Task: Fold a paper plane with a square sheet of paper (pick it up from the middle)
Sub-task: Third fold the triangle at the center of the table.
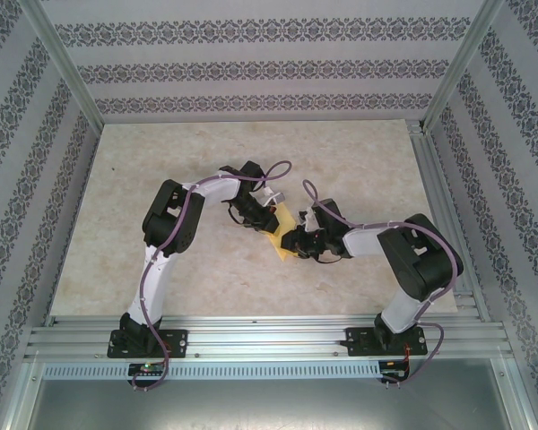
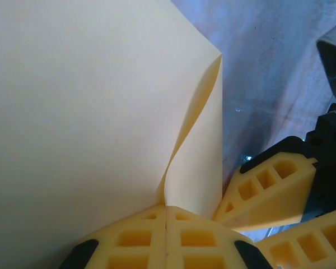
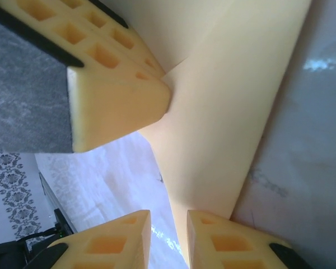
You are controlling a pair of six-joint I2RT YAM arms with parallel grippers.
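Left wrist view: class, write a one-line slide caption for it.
Left gripper clamps the pale-yellow paper where a flap curls up; right gripper alongside, jaws apart.

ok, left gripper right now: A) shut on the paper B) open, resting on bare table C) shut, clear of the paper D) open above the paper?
A: in the left wrist view the left gripper has its two fingers pressed together, and the pale-yellow paper rises from between them.
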